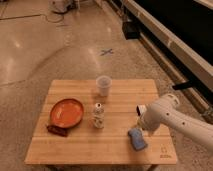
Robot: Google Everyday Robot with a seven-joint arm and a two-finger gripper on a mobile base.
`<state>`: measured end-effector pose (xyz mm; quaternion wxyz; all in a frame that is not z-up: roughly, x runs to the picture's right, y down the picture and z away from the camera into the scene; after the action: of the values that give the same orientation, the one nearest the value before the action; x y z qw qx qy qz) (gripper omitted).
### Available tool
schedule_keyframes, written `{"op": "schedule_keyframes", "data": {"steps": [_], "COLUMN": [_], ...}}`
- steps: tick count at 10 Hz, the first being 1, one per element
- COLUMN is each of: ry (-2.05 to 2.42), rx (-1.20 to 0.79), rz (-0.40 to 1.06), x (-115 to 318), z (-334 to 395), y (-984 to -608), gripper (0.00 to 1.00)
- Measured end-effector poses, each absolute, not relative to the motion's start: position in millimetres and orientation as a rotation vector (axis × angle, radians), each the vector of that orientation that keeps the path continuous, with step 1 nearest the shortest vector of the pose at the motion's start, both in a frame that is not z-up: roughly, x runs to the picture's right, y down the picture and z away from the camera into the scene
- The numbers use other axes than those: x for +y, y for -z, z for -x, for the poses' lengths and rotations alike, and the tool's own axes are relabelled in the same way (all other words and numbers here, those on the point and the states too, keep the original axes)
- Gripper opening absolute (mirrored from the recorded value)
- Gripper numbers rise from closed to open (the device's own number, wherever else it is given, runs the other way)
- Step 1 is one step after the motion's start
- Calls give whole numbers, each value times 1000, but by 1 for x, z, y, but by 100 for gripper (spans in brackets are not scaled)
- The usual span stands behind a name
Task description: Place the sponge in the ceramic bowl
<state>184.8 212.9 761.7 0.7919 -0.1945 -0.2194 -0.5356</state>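
Observation:
The sponge (136, 139), a small blue pad, lies flat on the wooden table (115, 150) near its front right corner. The ceramic bowl (66, 112), a wide shallow orange dish, sits on the left part of the table with nothing in it. My white arm (170, 117) comes in from the right. Its gripper (138, 125) hangs just above the back edge of the sponge, mostly hidden by the wrist. The bowl is well to the left of the gripper.
A translucent white cup (103, 85) stands at the back middle. A small bottle (98, 116) stands upright between bowl and sponge. A dark flat box (56, 131) lies against the bowl's front left rim. Polished floor surrounds the table; a dark wall base runs along the right.

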Motion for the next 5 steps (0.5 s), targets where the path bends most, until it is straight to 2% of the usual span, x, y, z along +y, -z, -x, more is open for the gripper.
{"op": "schedule_keyframes", "data": {"steps": [5], "ry": [1391], "rx": [-485], "rz": [399], "x": [226], "z": [-188], "y": [-773], "gripper": [65]}}
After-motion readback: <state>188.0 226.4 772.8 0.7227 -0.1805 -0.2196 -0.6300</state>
